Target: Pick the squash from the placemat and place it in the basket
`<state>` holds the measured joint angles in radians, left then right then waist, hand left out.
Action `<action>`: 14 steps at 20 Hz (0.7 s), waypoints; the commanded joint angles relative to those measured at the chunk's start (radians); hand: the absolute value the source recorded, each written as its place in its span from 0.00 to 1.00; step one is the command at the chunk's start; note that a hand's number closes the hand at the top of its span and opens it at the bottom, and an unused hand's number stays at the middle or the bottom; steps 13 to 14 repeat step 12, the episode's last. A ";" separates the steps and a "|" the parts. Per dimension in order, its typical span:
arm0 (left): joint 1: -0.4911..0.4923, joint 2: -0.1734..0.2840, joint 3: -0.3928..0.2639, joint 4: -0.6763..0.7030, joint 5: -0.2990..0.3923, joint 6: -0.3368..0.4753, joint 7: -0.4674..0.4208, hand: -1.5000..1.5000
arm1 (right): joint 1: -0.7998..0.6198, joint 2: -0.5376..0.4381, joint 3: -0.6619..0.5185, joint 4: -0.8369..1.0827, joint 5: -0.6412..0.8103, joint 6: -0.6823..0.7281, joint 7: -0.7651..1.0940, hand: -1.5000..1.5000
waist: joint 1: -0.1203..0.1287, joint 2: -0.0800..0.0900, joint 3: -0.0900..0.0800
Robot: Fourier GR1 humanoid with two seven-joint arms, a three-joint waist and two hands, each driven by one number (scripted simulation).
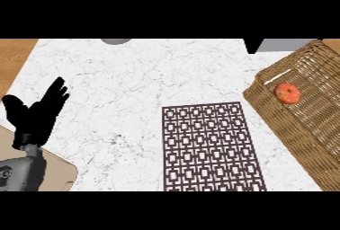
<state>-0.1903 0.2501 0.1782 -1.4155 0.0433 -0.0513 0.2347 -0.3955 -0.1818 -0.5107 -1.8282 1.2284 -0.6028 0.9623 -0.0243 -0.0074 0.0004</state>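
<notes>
The left hand [36,112] rests open, left of the placemat [211,148]; the squash [288,93] already lies in the basket [266,101], so nothing needs regrasping.

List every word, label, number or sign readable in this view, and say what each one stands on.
None: no readable text shows anywhere.
The placemat bears only a geometric pattern, no letters.
The wicker basket, the orange squash in it, the marble counter and the left hand carry no markings.
</notes>
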 commanded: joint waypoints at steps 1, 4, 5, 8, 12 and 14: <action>0.053 -0.003 0.008 -0.009 -0.004 -0.001 -0.034 0.50 | 0.173 0.058 -0.029 -0.300 -0.075 0.028 0.035 0.00 | -0.009 -0.004 -0.001; 0.039 0.045 0.044 0.002 0.050 -0.062 -0.001 0.50 | 0.309 0.089 -0.044 -0.463 -0.243 0.077 0.026 0.00 | -0.012 -0.004 0.000; 0.037 0.007 0.022 0.005 0.006 -0.008 -0.028 0.50 | 0.367 0.076 -0.065 -0.526 -0.283 0.128 0.033 0.00 | -0.012 -0.002 0.000; 0.016 0.019 0.022 -0.016 0.013 -0.013 0.017 0.50 | 0.553 0.104 -0.084 -0.621 -0.436 0.189 0.006 0.00 | -0.019 -0.003 0.000; 0.006 0.055 0.063 0.006 0.038 -0.030 0.020 0.50 | 0.720 0.137 -0.101 -0.650 -0.612 0.156 -0.115 0.00 | -0.024 -0.005 0.002; 0.006 0.055 0.063 0.006 0.038 -0.030 0.020 0.50 | 0.720 0.137 -0.101 -0.650 -0.612 0.156 -0.115 0.00 | -0.024 -0.005 0.002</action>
